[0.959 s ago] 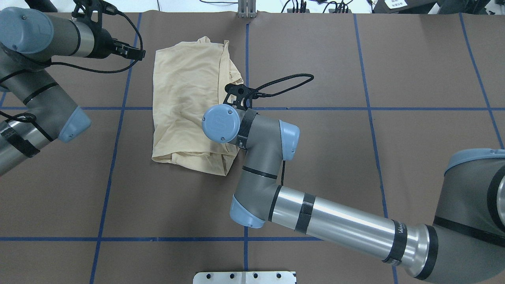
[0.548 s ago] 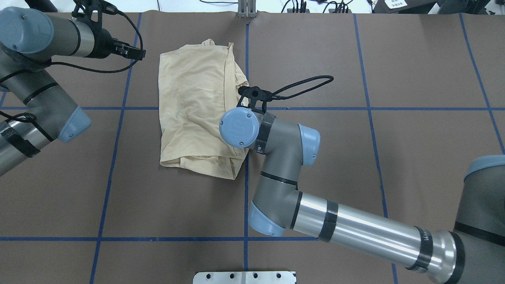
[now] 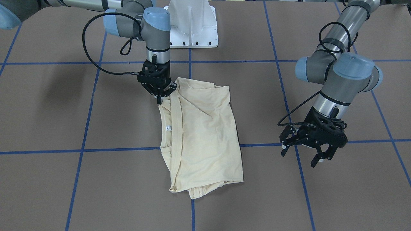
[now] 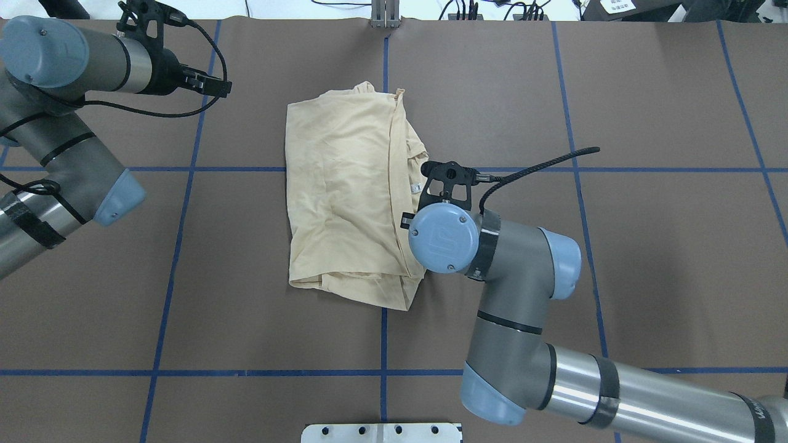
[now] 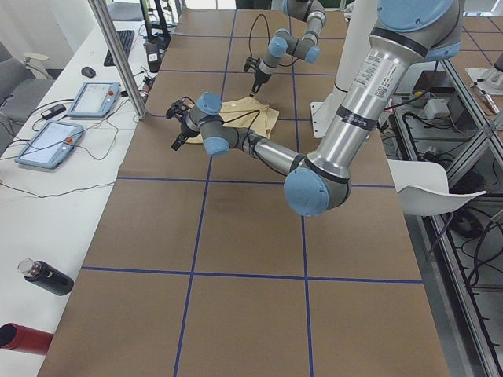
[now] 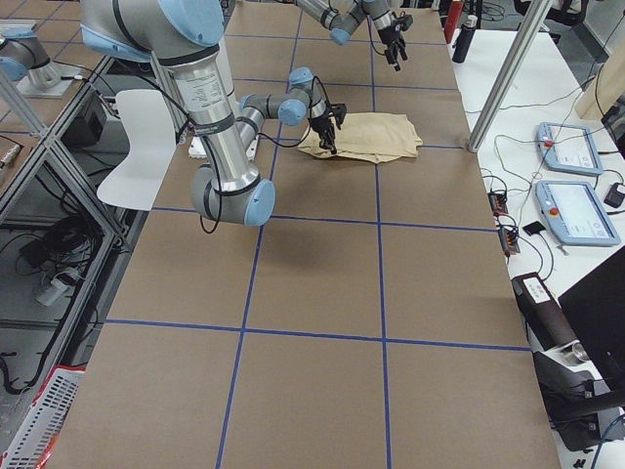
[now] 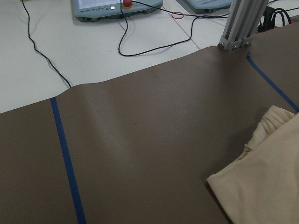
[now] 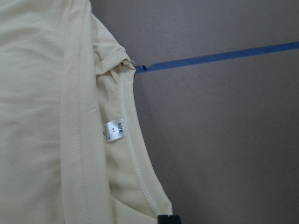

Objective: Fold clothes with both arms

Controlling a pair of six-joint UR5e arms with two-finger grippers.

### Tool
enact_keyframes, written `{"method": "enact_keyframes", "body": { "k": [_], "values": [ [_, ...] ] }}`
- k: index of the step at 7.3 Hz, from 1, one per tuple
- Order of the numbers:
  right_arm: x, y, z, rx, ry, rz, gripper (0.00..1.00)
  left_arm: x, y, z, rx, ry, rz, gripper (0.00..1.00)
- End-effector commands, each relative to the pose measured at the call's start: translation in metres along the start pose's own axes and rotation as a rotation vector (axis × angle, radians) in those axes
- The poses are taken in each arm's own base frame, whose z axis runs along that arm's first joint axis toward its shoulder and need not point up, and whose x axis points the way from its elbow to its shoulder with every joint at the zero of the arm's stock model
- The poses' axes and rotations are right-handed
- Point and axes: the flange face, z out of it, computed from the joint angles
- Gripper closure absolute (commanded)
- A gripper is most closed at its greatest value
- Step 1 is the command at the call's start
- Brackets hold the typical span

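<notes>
Brown matte table (image 3: pixel 96 179); thin rumpled cream T-shirt (image 3: pixel 205 138); right claw (image 3: pixel 159 98) pinches its edge; left claw (image 3: pixel 300 157) spread, empty.

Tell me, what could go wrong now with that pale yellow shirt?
The right black two-finger gripper pinches only the thin edge of the pale cream-yellow T-shirt, so the fabric could slip free. The left black gripper hangs open, off the cloth; any pull from one side might bunch its rumpled folds.

Cream-yellow T-shirt (image 4: pixel 338 197), white label (image 8: pixel 115 131); brown table (image 4: pixel 665 258), blue tape grid (image 4: pixel 246 373).
</notes>
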Motion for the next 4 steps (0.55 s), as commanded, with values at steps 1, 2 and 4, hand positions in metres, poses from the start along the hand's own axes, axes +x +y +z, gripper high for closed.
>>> {"method": "enact_keyframes", "body": {
  "k": [1, 2, 4],
  "values": [
    [0.021, 0.02, 0.001, 0.001, 0.012, -0.031, 1.0, 0.0, 0.0, 0.0, -0.001, 0.0, -0.001, 0.0],
    [0.022, 0.022, 0.002, -0.002, 0.015, -0.032, 1.0, 0.0, 0.0, 0.0, 0.0, 0.001, -0.001, 0.0],
    [0.008, 0.02, -0.005, 0.001, -0.006, -0.035, 0.0, 0.0, 0.0, 0.0, -0.001, 0.0, -0.001, 0.0]
  ]
}}
